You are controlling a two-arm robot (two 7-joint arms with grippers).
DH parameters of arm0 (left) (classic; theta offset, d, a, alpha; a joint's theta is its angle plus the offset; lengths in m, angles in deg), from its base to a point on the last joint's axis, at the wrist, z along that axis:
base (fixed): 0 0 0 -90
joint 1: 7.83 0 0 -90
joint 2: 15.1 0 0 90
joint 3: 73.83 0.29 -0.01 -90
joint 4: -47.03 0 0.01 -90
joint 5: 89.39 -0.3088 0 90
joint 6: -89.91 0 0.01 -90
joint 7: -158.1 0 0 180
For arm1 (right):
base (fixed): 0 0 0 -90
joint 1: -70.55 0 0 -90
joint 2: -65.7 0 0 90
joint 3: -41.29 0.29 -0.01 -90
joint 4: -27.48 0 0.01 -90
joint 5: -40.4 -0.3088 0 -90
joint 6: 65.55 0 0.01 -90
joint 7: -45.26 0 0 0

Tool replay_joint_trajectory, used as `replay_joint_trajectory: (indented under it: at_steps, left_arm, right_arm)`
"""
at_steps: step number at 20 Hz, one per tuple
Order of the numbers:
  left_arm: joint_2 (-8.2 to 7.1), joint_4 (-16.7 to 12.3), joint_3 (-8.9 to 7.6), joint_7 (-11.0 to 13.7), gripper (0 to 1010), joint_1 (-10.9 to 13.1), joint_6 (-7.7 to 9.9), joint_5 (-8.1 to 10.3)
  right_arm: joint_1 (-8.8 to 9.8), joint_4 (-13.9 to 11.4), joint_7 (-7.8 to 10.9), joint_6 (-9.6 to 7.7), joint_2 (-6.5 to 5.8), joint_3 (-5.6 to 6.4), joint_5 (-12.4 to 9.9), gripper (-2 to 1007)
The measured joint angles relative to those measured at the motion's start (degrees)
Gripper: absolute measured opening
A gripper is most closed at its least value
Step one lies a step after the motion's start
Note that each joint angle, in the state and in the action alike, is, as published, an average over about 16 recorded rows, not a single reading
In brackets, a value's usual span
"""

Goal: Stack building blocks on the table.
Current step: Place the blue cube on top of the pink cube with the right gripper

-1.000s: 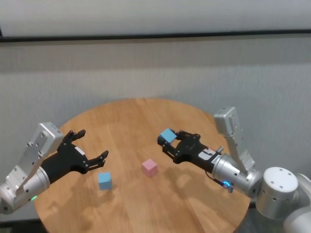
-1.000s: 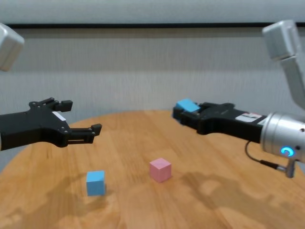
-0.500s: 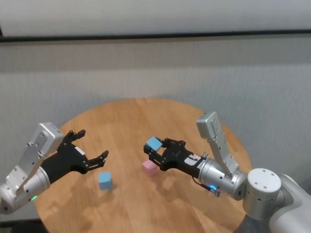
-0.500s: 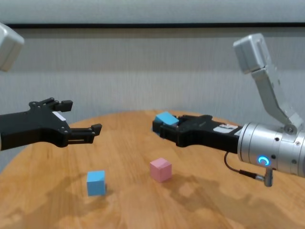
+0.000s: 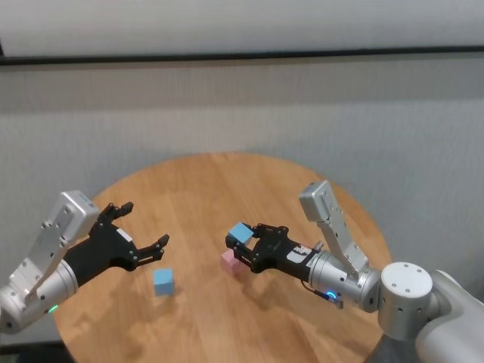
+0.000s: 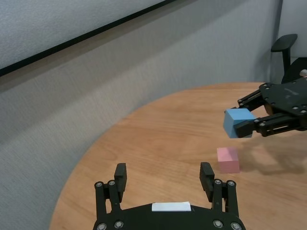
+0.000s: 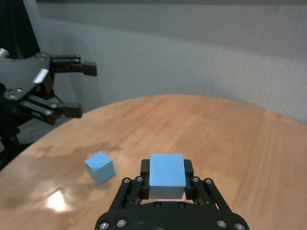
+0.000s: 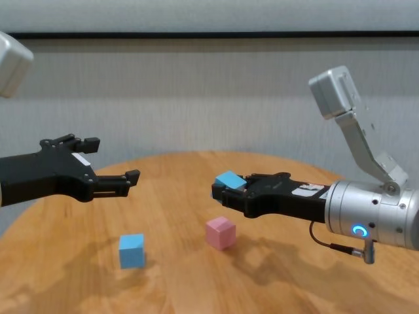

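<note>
My right gripper (image 5: 243,243) is shut on a light blue block (image 5: 240,232) and holds it in the air just above the pink block (image 5: 228,261), apart from it. In the chest view the held block (image 8: 230,180) hangs above and slightly right of the pink block (image 8: 220,233). The second light blue block (image 5: 163,281) rests on the round wooden table (image 5: 204,181) to the left. My left gripper (image 5: 145,223) is open and empty, hovering above and behind that block. The right wrist view shows the held block (image 7: 167,175) between the fingers.
A grey wall runs behind the table. The table's round edge curves close behind both arms. A dark office chair (image 6: 283,45) stands beyond the table in the left wrist view. Bare wood lies between the free blue block (image 8: 131,250) and the pink one.
My right gripper has carried the light blue block leftwards and down, from right of the pink block to just above it. The left arm has not moved.
</note>
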Motion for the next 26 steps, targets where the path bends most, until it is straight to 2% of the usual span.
replay_joint_trajectory:
  at_steps: [14,26]
  left_arm:
    - [0.00,0.00,0.00,0.00,999,0.00,0.00,0.00]
    - [0.00,0.00,0.00,0.00,999,0.00,0.00,0.00]
  right_arm:
    - [-5.57,11.33,1.51,4.29,3.54,-0.80,2.84,370]
    - [-8.30,18.46,1.46,6.68,5.96,-0.62,5.46,370]
